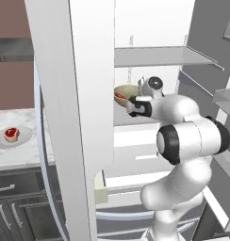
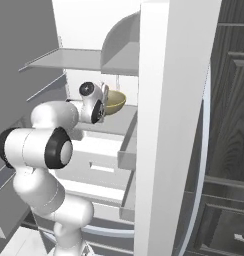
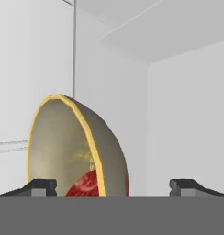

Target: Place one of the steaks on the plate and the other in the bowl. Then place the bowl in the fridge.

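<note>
White all through the fridge (image 1: 150,28) interior, with pale grey shelves and a grey outer door. Inside it, the bowl (image 3: 77,147) shows tan-beige with a bright yellow rim, and the steak (image 3: 86,184) in it is deep red. Outside the fridge, a light-grey plate (image 1: 23,139) carries a red steak (image 1: 12,134) with a pale tan edge, on white marbled counter (image 1: 13,157) over dark cabinets (image 1: 18,207).

Matt tan bowl (image 3: 68,147), smooth white fridge (image 1: 88,94)
</note>
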You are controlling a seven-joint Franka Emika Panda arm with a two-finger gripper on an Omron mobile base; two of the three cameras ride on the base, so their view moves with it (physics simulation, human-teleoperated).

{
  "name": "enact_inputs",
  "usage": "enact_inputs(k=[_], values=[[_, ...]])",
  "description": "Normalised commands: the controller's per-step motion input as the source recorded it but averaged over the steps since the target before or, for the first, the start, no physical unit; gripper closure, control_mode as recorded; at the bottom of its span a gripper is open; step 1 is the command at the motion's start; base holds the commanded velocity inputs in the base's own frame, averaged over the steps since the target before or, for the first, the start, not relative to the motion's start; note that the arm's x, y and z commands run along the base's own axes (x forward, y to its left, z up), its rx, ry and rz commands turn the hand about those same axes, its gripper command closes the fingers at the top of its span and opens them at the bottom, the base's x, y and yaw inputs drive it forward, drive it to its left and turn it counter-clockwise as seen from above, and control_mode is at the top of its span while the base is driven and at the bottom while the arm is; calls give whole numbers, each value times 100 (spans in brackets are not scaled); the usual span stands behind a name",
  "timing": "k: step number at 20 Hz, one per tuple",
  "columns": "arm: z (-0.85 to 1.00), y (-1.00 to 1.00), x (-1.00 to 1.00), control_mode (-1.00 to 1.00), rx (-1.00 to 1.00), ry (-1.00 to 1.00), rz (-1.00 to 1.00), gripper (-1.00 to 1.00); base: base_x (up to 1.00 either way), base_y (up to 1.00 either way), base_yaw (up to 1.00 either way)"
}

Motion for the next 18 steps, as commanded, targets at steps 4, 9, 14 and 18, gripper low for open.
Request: enact_inputs(k=[4,9,14,18], values=[[40,-9,-90,-100,0,0,0,-100,0,0,0],[16,-7,-100,-100,0,-2,0,-100,0,0,0],[63,-13,-77,-100,-10,6,17,-100,0,0,0],[35,-21,-52,-100,-26,10,54,-100,0,0,0]])
